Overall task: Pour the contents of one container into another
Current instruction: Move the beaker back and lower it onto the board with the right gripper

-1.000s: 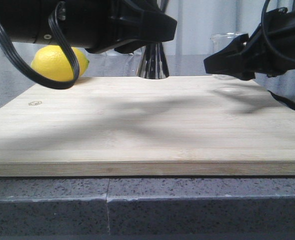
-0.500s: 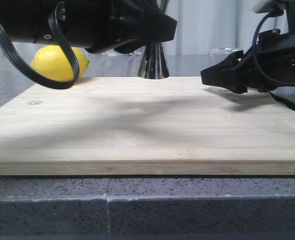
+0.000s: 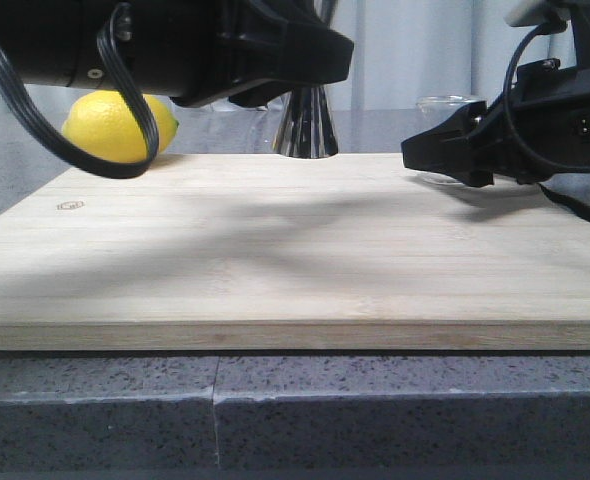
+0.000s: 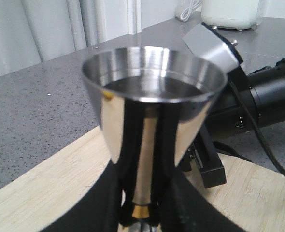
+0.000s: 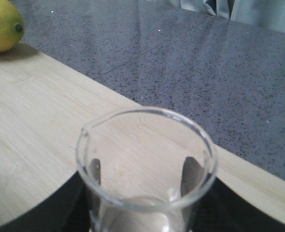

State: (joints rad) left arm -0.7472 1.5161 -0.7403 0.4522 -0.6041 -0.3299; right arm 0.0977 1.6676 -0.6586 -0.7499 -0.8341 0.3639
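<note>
A polished steel jigger (image 4: pixel 152 130) stands upright between the dark fingers (image 4: pixel 169 159) of the left tool (image 4: pixel 145 212), which is closed around its narrow waist at the thin gold band (image 4: pixel 141 210). In the left wrist view the upper cup faces the camera and a dark level shows inside it; what it holds cannot be told. In the front view the flared lower cone of the jigger (image 3: pixel 306 125) shows, at the far edge of the bamboo board (image 3: pixel 295 250), below the black body of the left arm (image 3: pixel 165 45), and part of the upper cup shows higher up.

On the right, a small clear glass beaker (image 5: pixel 145 169) sits upright in the grip of the right tool (image 5: pixel 142 193). Its dark fingers (image 5: pixel 191 175) press on opposite sides of the glass wall and show through it, and the pouring lip (image 5: pixel 87 133) is turned to one side. In the front view the beaker's rim (image 3: pixel 447 101) shows just above the right tool (image 3: pixel 445 155), low over the far right part of the board; whether its base touches the wood cannot be told. The two vessels are well apart.

A yellow lemon (image 3: pixel 115 125) lies at the board's far left corner. The board rests on a speckled grey surface (image 3: pixel 295 410), and pale curtains (image 3: pixel 415 50) hang behind.
</note>
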